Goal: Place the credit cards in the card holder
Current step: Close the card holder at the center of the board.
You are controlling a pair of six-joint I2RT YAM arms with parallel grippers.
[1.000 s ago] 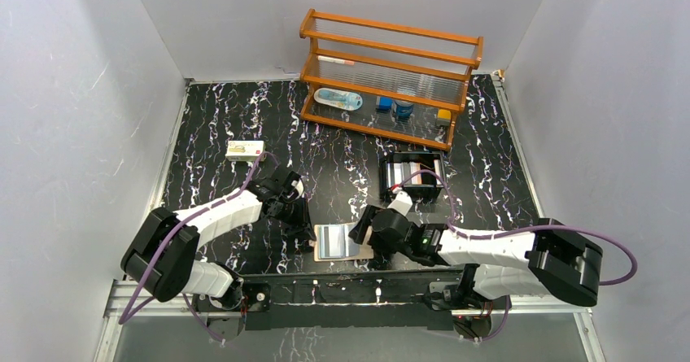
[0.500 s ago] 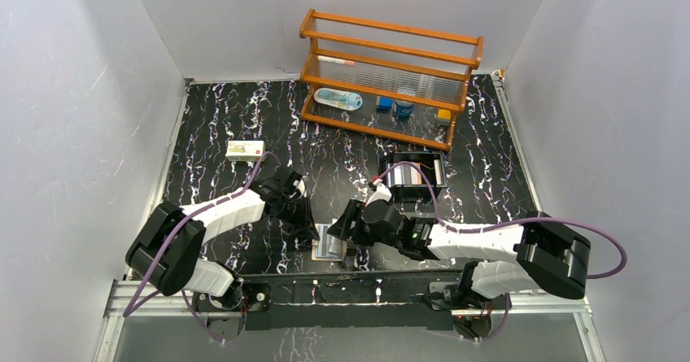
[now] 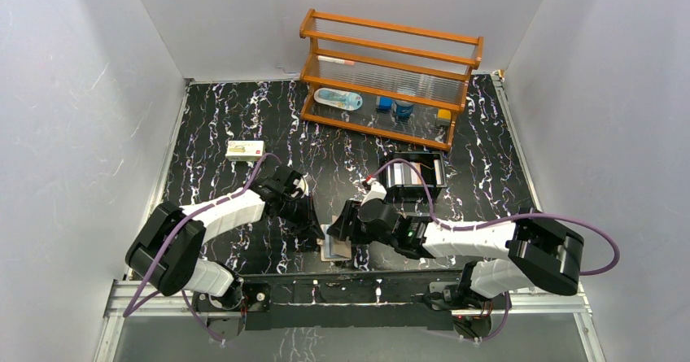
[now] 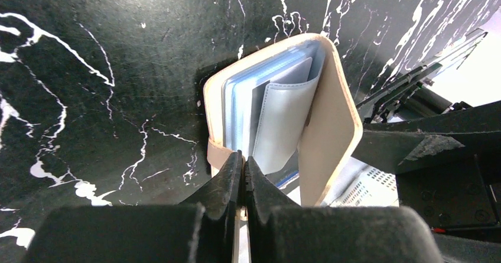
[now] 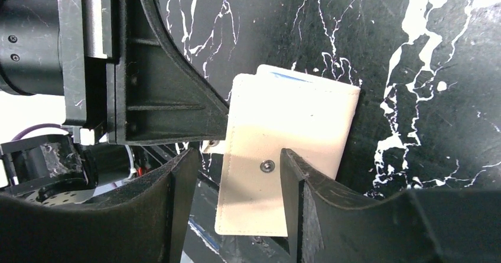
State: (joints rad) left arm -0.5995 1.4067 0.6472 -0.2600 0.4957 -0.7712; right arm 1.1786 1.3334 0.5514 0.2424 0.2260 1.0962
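Now | left gripper (image 4: 243, 158) clamped on card holder (image 4: 334, 115) strap | right gripper (image 5: 239, 156) spread astride it

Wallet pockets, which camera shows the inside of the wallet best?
The left wrist view: the wallet is half open there, its clear pockets facing the lens, with the left gripper shut on its strap. The right wrist shows only the tan outer cover; the top view, just a small patch.
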